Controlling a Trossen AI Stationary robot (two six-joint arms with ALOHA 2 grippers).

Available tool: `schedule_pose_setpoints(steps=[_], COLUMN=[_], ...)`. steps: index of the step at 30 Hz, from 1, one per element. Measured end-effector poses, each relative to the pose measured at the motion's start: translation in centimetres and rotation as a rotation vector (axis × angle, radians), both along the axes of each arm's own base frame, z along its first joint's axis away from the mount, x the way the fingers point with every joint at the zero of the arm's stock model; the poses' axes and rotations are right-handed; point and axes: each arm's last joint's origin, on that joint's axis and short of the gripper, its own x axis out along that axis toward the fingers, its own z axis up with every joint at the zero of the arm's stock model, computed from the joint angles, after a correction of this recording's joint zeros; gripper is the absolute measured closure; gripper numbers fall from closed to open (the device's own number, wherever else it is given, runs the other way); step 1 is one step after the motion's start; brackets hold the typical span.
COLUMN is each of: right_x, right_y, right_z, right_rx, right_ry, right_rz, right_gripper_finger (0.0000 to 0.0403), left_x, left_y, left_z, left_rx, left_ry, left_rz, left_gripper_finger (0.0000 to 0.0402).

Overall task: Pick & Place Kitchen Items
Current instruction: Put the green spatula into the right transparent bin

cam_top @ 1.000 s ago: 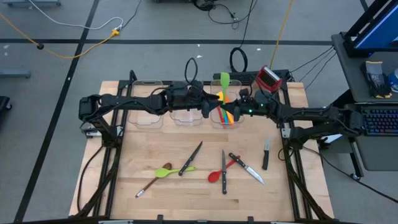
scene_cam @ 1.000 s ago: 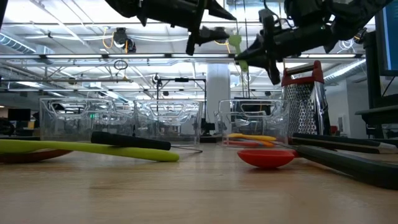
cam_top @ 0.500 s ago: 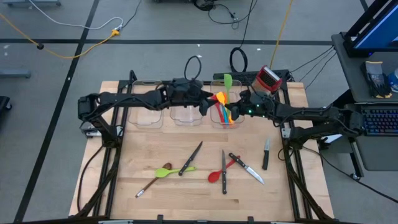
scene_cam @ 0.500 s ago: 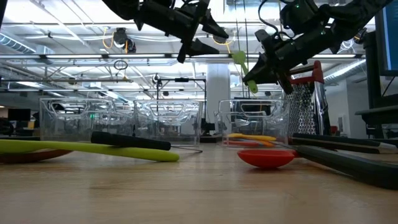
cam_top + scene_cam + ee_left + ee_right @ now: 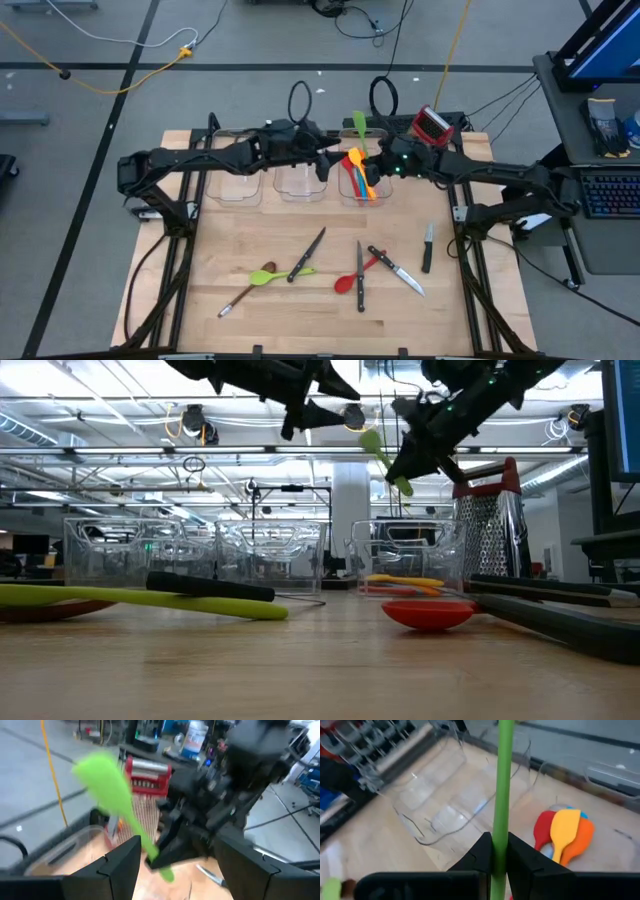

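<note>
My right gripper (image 5: 380,166) hangs above the right clear bin (image 5: 347,192) and is shut on a green spatula (image 5: 360,125). The spatula also shows in the low view (image 5: 383,455) and in the left wrist view (image 5: 107,782). My left gripper (image 5: 325,163) is open and empty just to the left of it, above the middle bin (image 5: 300,185). Orange, yellow, red and blue utensils (image 5: 565,835) lie in the right bin. A green spoon (image 5: 268,276), a red spoon (image 5: 345,283) and black-handled knives (image 5: 307,254) lie on the table. My right gripper pinches the green spatula's handle (image 5: 501,827) between its two fingers, toward the handle's free end, which sticks out just below the fingers (image 5: 402,486). The fingers slant down from the table's right. The spatula is lifted clear and tilted, its head (image 5: 370,438) up.
A red-and-steel box grater (image 5: 433,125) stands at the far right, close behind my right arm. A third clear bin (image 5: 235,172) stands at the far left. More knives (image 5: 427,246) and a dark-handled utensil (image 5: 240,296) lie on the near half of the table.
My left gripper has drawn back from the spatula toward the table's left. My right gripper has carried the spatula a little toward the far edge, lowering it slightly, and the spatula has tipped from near upright to slanted.
</note>
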Motion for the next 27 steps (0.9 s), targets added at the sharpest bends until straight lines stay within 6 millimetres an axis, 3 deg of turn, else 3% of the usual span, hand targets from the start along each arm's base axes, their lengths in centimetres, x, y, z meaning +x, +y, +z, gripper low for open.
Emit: schedule_pose_setpoints(steps=[10,27], right_x=[1.8,2.5], right_y=[-1.3,-3.0], right_z=[-3.8,-7.8], right_rx=[0.083,0.210], right_ry=[0.220,0.338], right_rz=[-0.002,0.030], right_gripper_finger=[0.0379,0.0379], left_x=[-2.4,-2.5], left_y=[-0.3,0.0], left_z=[1.8,1.7], left_rx=[0.052,0.090], left_ry=[0.061,0.086], left_rz=[0.041,0.053], left_gripper_finger=[0.0146,0.0146])
